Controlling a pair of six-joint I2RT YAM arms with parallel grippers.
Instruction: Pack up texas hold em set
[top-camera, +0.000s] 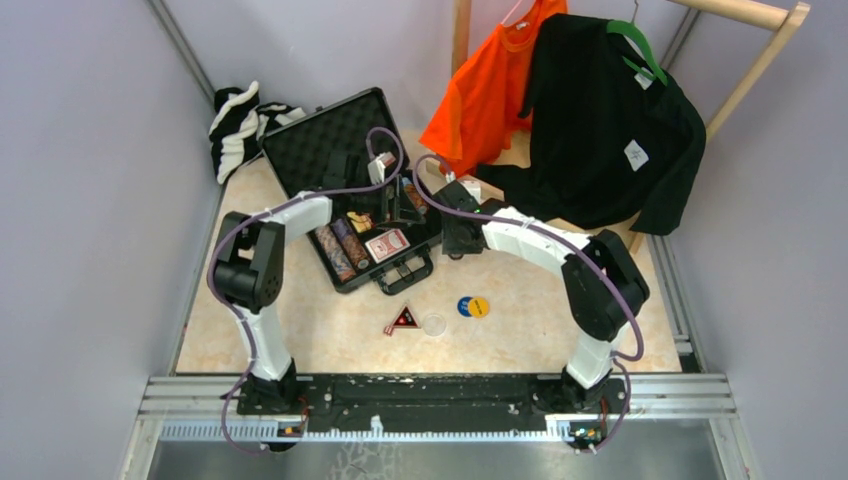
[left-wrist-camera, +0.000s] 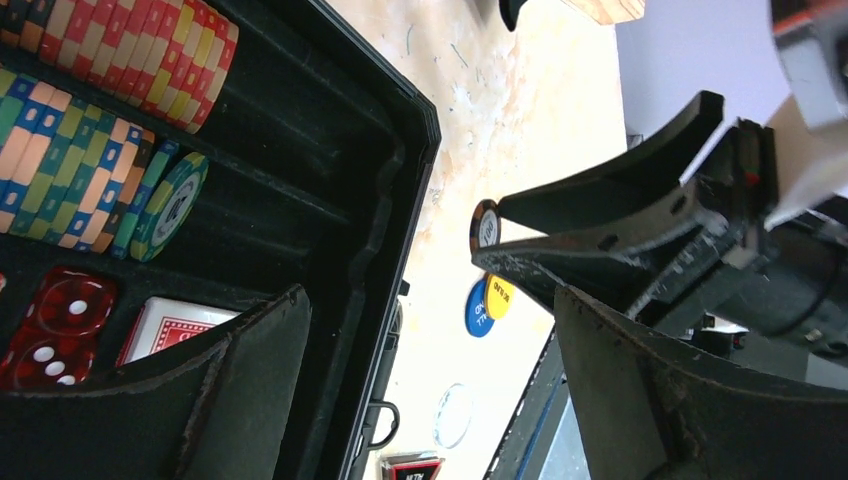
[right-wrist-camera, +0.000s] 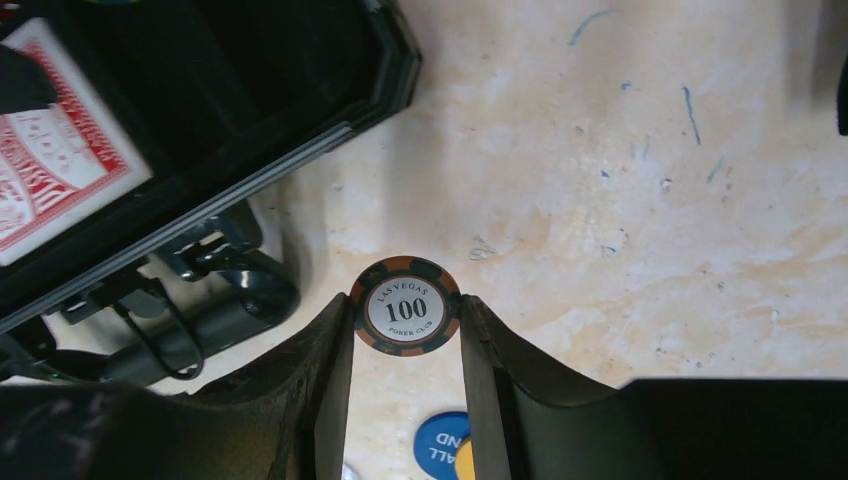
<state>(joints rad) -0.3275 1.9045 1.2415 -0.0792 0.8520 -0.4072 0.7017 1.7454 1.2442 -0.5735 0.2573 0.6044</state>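
Note:
The black briefcase (top-camera: 300, 150) lies open, its tray holding rows of poker chips (left-wrist-camera: 100, 190), red dice (left-wrist-camera: 50, 330) and a red card deck (right-wrist-camera: 50, 160). My right gripper (right-wrist-camera: 405, 310) is shut on a brown-and-black "100" poker chip (right-wrist-camera: 405, 306), held roughly flat above the table just right of the case handle (right-wrist-camera: 190, 320); the held chip (left-wrist-camera: 485, 227) also shows in the left wrist view. My left gripper (left-wrist-camera: 430, 300) hangs wide open over the case's right rim, holding nothing. On the table lie overlapping blue and yellow discs (top-camera: 473, 306), a clear disc (top-camera: 434, 324) and a black-red triangle (top-camera: 403, 319).
A black-and-white striped cloth (top-camera: 240, 125) lies behind the case at the left. An orange shirt (top-camera: 490, 90) and a black shirt (top-camera: 610, 130) hang from a wooden rack at the back right, the black one draping onto the table.

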